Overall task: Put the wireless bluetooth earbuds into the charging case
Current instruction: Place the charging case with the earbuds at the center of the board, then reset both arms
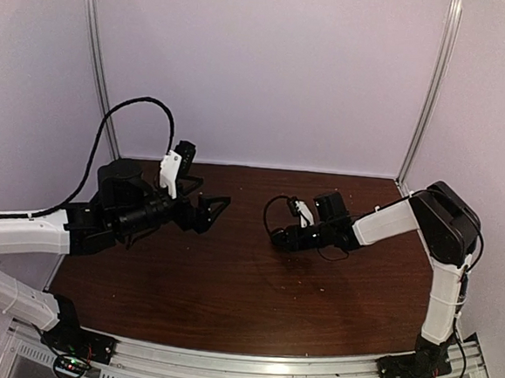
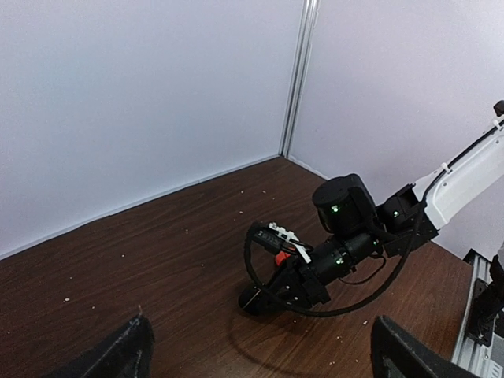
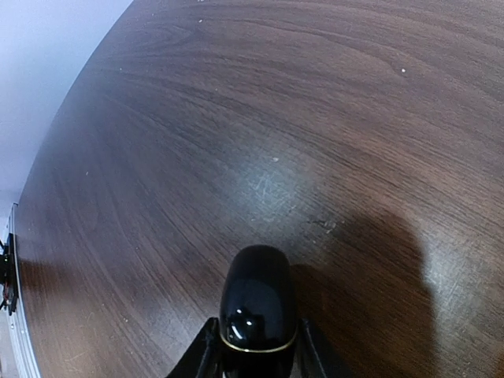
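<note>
A glossy black charging case (image 3: 256, 303) with a thin gold seam is closed and sits between the fingers of my right gripper (image 3: 253, 350), which is shut on its sides. From the left wrist view, the case (image 2: 253, 299) sits low at the brown table, at the tip of the right gripper (image 2: 274, 293). In the top view the right gripper (image 1: 282, 238) is mid-table. My left gripper (image 1: 209, 210) hangs open and empty to its left, with a wide gap between them. Its fingertips (image 2: 130, 350) frame the bottom of the left wrist view. The earbuds are out of view.
The brown wooden table (image 1: 227, 283) carries small pale specks. White walls with metal corner posts (image 1: 431, 89) close off the back and sides. A black cable (image 1: 132, 109) loops above the left arm.
</note>
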### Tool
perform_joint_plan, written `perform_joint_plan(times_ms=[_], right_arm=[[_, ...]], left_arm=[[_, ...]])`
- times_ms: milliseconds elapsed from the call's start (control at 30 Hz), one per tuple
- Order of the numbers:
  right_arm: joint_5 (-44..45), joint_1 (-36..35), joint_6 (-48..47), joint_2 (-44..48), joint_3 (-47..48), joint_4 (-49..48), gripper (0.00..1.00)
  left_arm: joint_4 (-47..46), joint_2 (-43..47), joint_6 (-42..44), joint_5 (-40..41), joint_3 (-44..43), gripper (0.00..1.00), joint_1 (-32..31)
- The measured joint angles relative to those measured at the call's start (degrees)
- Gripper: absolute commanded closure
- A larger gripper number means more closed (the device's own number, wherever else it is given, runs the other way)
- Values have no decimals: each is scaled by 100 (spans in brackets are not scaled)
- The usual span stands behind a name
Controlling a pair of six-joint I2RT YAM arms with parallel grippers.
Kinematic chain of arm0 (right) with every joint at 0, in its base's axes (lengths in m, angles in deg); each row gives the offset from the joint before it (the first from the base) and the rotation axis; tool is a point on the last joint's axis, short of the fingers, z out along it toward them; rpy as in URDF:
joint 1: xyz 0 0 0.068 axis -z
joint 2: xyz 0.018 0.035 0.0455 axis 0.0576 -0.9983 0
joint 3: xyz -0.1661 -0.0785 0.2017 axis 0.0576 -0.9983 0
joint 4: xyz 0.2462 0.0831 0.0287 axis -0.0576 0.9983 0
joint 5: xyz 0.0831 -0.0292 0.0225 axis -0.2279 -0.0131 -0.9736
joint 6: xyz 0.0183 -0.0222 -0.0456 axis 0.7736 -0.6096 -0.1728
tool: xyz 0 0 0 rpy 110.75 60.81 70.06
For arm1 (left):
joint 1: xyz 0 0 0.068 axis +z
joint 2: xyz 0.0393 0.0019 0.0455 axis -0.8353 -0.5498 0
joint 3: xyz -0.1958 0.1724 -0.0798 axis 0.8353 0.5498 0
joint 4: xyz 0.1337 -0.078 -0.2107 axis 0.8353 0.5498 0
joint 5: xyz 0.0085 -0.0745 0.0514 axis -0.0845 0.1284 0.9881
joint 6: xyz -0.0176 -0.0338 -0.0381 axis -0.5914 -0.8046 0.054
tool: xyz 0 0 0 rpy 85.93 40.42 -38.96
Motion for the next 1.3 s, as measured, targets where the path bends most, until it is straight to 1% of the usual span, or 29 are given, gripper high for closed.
perform_joint_plan(times_ms=[33, 67, 167, 300, 333, 367, 400, 567, 733, 833, 867, 933, 1033, 1100, 1167, 1300], right_arm=[[7, 13, -2, 0, 11, 48, 53], [13, 24, -22, 0, 17, 83, 49], [81, 42, -48, 2, 48, 197, 42], [144, 46, -105, 105, 74, 378, 25], [162, 52, -162, 181, 74, 439, 17], [179, 57, -164, 240, 74, 483, 6], [195, 68, -170, 337, 74, 542, 1], [280, 188, -203, 975, 74, 664, 0], [605, 398, -269, 1808, 74, 824, 0], [940, 496, -310, 2273, 50, 850, 0], [1075, 538, -310, 2479, 0, 841, 0], [1270, 651, -304, 2796, -129, 789, 0], [1554, 907, -260, 3270, -540, 603, 0], [1718, 1097, -173, 3574, -953, 444, 0], [1840, 1252, -68, 3840, -1453, 190, 0], [2103, 1414, 153, 4317, -2509, -278, 0]], left_arm=[[0, 0, -4, 17, 2, 2, 0], [9, 0, -13, 35, 0, 2, 0], [42, 0, -31, 85, 0, 2, 0], [107, -11, -48, 144, -2, 2, 0], [138, -24, -48, 144, -7, 2, 0], [179, -42, -50, 144, -20, 2, 2], [203, -70, -55, 142, -37, 2, 2], [428, -299, -92, 70, -291, 2, 140], [852, -562, -122, -63, -855, 2, 577], [1244, -798, -153, -120, -1303, 2, 1117], [1399, -905, -197, -160, -1456, 2, 1401], [1456, -975, -289, -258, -1488, 2, 1996], [1617, -1056, -476, -400, -1416, 2, 2791], [1637, -1062, -542, -319, -1246, 2, 3086], [1639, -1060, -586, -238, -1021, 2, 3152], [1425, -1038, -684, -229, -291, 2, 3119]])
